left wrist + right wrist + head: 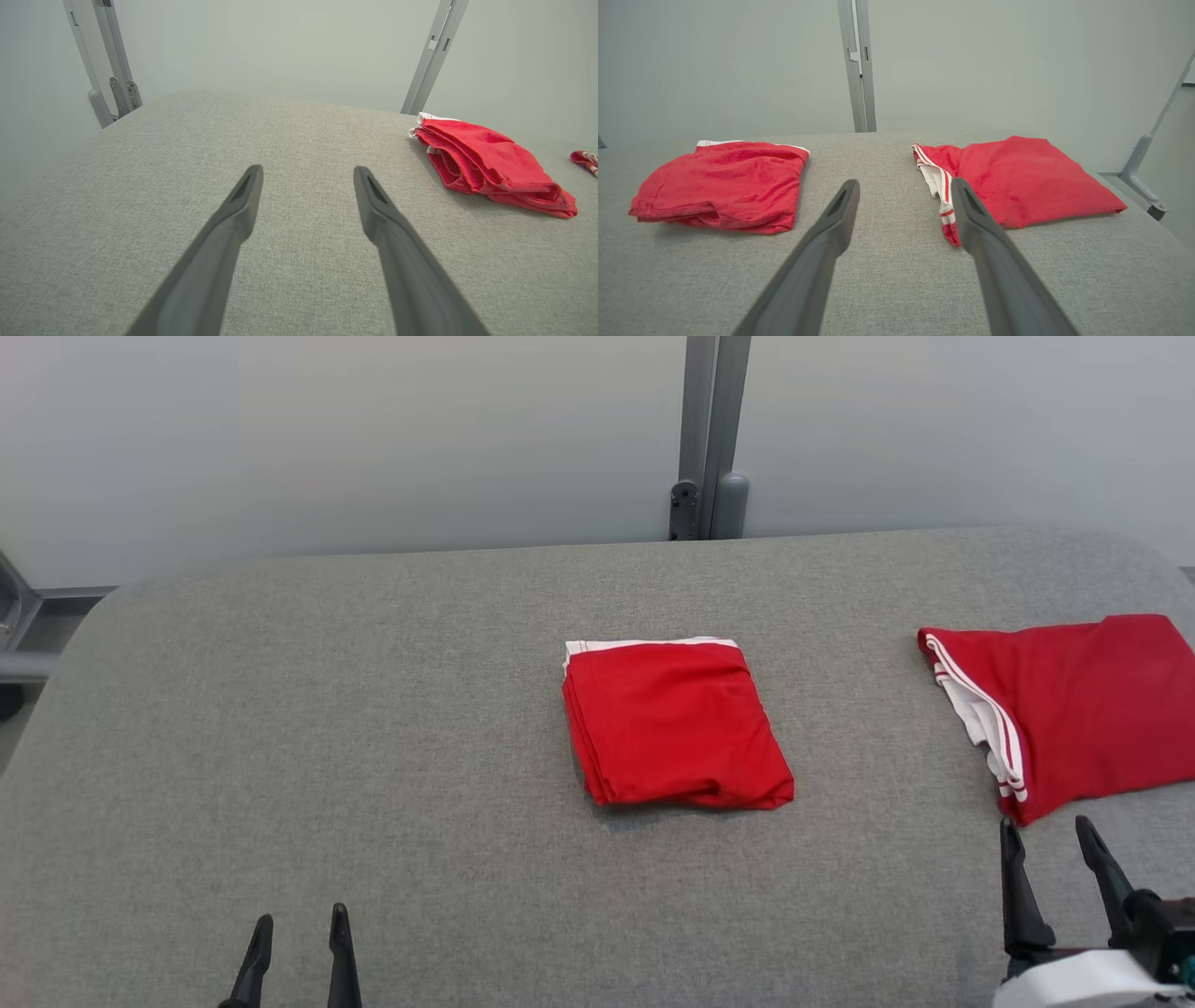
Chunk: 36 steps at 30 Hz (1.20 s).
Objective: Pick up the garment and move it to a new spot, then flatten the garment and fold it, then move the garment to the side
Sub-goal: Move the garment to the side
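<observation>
Left claw [301, 915], right claw [1045, 821] gape empty; folded garment [674, 723] lies central, off table [373, 728] edges.

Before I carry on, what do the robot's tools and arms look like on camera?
Left tool and right tool each have two long, tapering fingers, dark grey to black, matte, with a recessed slot near each tip. The right tool joins a black mount and a rounded white forearm shell, with a small teal spot at its edge.
</observation>
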Motion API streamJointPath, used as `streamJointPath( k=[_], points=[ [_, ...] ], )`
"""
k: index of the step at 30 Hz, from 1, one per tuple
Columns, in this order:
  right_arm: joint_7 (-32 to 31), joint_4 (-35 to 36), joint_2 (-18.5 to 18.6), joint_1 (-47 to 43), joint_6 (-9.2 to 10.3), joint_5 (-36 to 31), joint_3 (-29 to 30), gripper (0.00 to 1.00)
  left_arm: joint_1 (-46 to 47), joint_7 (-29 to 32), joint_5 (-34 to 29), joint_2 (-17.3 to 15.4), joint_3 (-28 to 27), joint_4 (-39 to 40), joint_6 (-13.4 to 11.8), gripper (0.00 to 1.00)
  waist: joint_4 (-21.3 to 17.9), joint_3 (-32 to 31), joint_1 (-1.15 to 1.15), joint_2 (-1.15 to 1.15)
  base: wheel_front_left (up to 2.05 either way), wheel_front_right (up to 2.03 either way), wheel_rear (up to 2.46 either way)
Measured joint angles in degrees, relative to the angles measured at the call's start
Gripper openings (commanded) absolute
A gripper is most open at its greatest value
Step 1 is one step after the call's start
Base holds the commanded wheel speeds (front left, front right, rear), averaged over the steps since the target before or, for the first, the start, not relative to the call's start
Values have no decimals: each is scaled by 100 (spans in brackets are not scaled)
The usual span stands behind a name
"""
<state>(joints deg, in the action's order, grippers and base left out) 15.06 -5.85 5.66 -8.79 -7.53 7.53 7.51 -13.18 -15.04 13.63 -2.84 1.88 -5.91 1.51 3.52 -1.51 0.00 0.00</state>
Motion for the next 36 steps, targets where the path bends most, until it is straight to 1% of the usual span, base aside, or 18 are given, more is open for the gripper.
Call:
streamJointPath(
  k=[2, 5, 10, 11, 15, 21, 27, 31, 36],
  points=[
    [0, -75, -43, 215, 1, 112, -86, 100, 12, 0, 5, 0, 24, 11, 0, 100, 31, 36, 0, 0, 0, 0, 0],
    [-16, -630, -85, 731, -1, 316, -446, 100, 115, 0, 27, 0, 138, 33, 14, 100, 80, 136, 0, 0, 0, 0, 0],
    [-946, -1634, -96, 2176, 1, 914, -1022, 100, 522, 0, 36, 0, 386, 16, 100, 100, 191, 439, 0, 0, 0, 0, 0],
    [-1129, -1853, -29, 2424, 4, 920, -1235, 100, 588, 0, 40, 0, 439, 0, 102, 100, 229, 511, 0, 0, 0, 0, 0],
    [-1518, -2660, -7, 3211, 1, 1220, -1494, 100, 826, 1, 53, 1, 580, -65, 134, 100, 439, 734, 0, 0, 0, 0, 0],
    [-1575, -3726, -13, 4056, 1, 1381, -1596, 100, 1070, 0, 52, 0, 637, -110, 162, 100, 757, 1052, 0, 0, 0, 0, 0],
    [-1557, -4633, 1, 4551, 1, 1444, -1506, 100, 1183, 0, 38, 0, 706, -151, 203, 100, 981, 1332, 0, 0, 0, 0, 0],
    [-1469, -5012, 14, 4774, -1, 1562, -1428, 100, 1185, 0, 36, -1, 706, -147, 204, 100, 1056, 1460, 0, 0, 0, 0, 0],
    [-1470, -5322, -29, 4940, -10, 1825, -1395, 100, 1220, 0, 10, 0, 737, -152, 214, 100, 1033, 1512, 0, 0, 0, 0, 0]
  ],
)
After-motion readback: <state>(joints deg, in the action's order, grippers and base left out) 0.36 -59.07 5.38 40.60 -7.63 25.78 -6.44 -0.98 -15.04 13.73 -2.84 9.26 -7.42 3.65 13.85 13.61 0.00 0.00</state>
